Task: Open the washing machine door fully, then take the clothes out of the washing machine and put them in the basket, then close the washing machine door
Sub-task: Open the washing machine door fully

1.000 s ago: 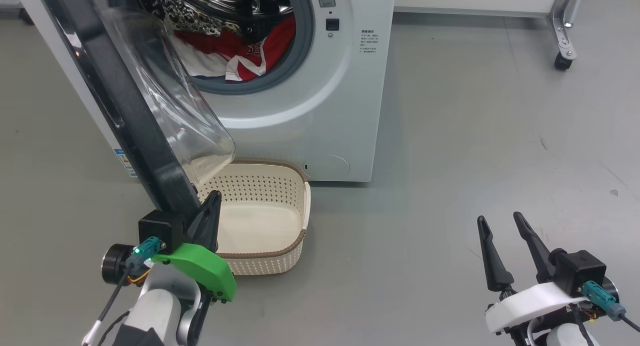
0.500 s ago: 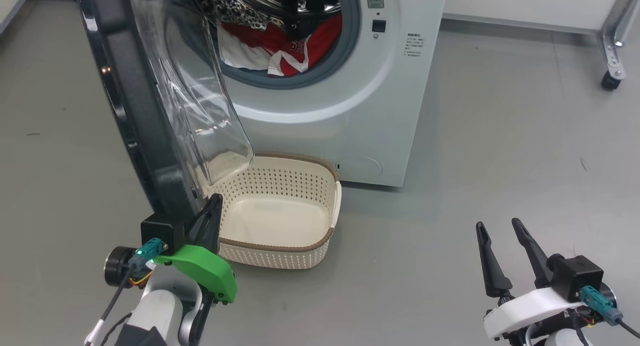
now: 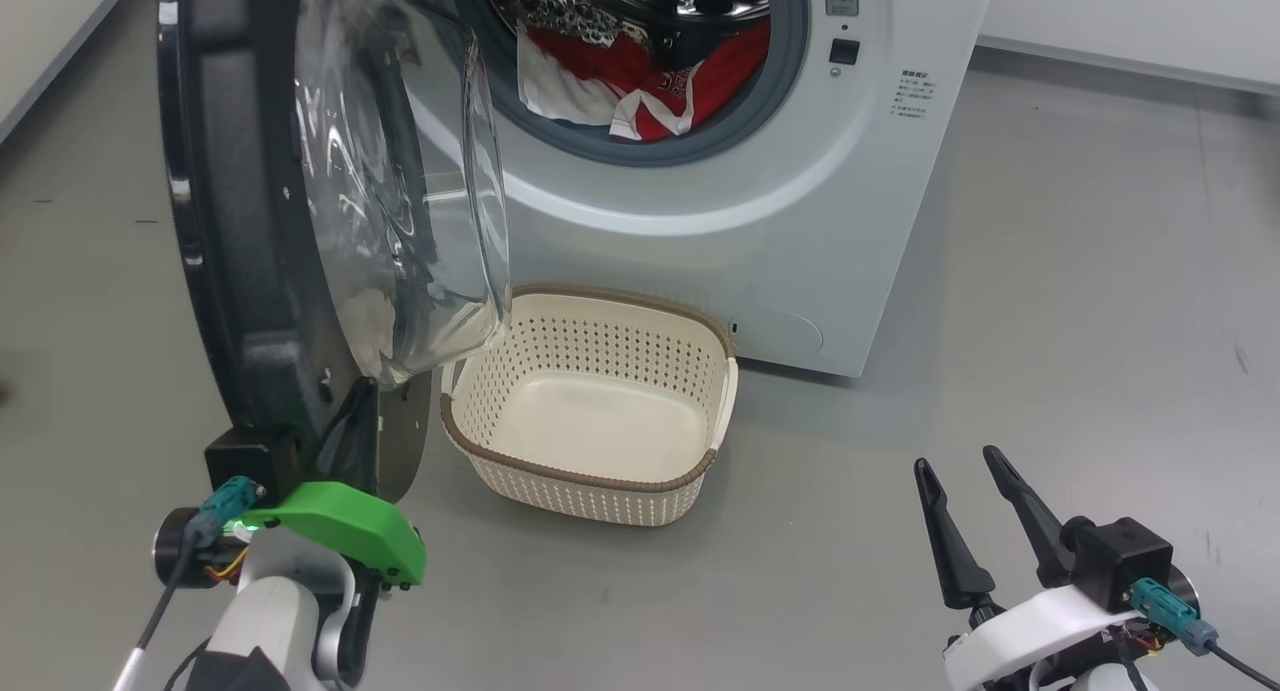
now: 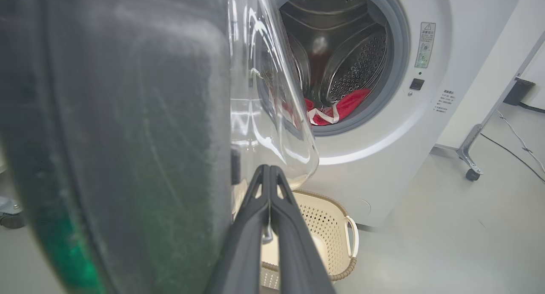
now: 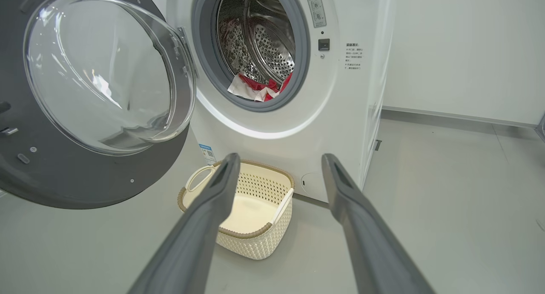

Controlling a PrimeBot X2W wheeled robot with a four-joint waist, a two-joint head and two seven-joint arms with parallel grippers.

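The washing machine [image 3: 800, 221] stands at the top with its washing machine door [image 3: 230, 271] swung out to the left, glass bowl facing the drum. Red and white clothes [image 3: 650, 81] lie in the drum's mouth; the clothes [image 5: 259, 85] also appear in the right wrist view. The cream basket [image 3: 590, 471] sits empty on the floor in front of the machine. My left gripper [image 3: 360, 401] is shut with nothing in it, its fingers [image 4: 269, 179] against the door's inner face below the glass. My right gripper [image 3: 955, 458] hangs open at the lower right, well away from the basket.
Grey floor lies all around. A metal frame leg on a castor [image 4: 468, 158] and a cable [image 4: 515, 151] are to the right of the machine by the white wall. A blue label [image 5: 205, 151] is low on the machine's front.
The head camera has turned, shifting the whole picture to the right. The door has swung wider open, and my shut left gripper has gone with its lower edge. The right gripper stays open.
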